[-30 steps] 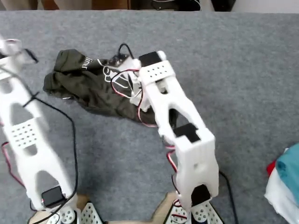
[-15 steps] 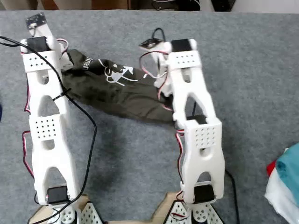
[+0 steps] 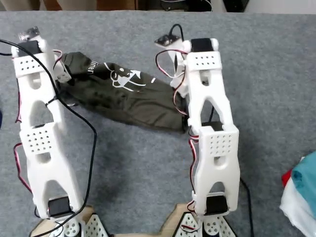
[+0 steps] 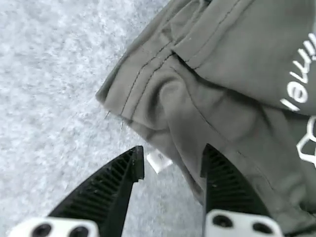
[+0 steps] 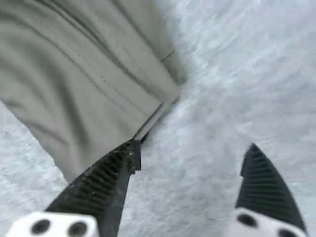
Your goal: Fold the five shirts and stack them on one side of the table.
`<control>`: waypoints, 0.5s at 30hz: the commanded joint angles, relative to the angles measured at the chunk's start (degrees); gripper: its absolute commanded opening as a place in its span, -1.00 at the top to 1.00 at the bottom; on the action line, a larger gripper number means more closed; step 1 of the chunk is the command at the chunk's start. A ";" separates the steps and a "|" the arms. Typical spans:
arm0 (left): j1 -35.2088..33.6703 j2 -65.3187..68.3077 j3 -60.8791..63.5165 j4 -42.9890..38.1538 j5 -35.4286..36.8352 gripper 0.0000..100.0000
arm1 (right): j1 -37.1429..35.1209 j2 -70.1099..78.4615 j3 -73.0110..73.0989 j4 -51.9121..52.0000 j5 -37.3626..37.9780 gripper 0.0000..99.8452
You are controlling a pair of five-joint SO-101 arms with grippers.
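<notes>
Fingers first: the left arm's fingers (image 4: pixel 116 185) stand apart and empty, straddling the sewn edge of the dark olive shirt (image 4: pixel 222 98) with a small white tag (image 4: pixel 159 161) between them. The right arm's fingers (image 5: pixel 106 182) gape wider, one tip at the shirt's hemmed corner and the other over bare worktop (image 5: pixel 237 74). A second ago you had that shirt already drawn out long, with the left arm (image 3: pixel 39 123) off at the worktop's edge. Half a second ago both arms had reached its two ends, and now it still lies drawn out long between them, print up, toward the far left of the worktop. I judge the spreading about done, so you can start the fold; a pile of white, teal and red cloth (image 3: pixel 301 192) sits well apart at the near right edge
</notes>
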 commanded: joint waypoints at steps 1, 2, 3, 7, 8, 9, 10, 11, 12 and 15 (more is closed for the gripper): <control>1.14 -7.78 0.44 0.62 0.00 0.65 | 0.84 -5.85 -5.85 0.62 1.14 0.29; 1.14 -8.31 -0.18 0.62 0.18 0.65 | 1.01 -5.85 -6.46 0.62 1.14 0.29; 1.14 -8.57 -0.70 0.62 0.35 0.64 | 1.19 -5.85 -7.08 0.62 1.14 0.29; 0.44 -8.48 -0.70 0.62 0.00 0.64 | 1.19 -5.67 -7.16 0.62 1.14 0.29; -0.18 -8.48 -0.62 0.62 0.26 0.64 | 1.19 -5.23 -7.16 0.62 1.14 0.29; -0.70 -8.48 -0.62 0.62 0.35 0.64 | 1.19 -4.62 -7.52 0.62 1.14 0.29; -1.32 -8.40 -0.62 0.62 0.26 0.64 | 1.19 -3.82 -7.69 0.53 1.14 0.29; -1.93 -8.22 -0.62 0.53 0.09 0.64 | 1.19 -3.03 -7.69 0.00 1.14 0.29; -2.73 -7.43 -0.70 0.53 0.00 0.64 | 1.19 -2.33 -7.69 -0.53 1.14 0.29; -5.01 -3.38 -0.79 -0.79 0.00 0.64 | 1.19 -0.57 -7.69 -1.14 1.14 0.29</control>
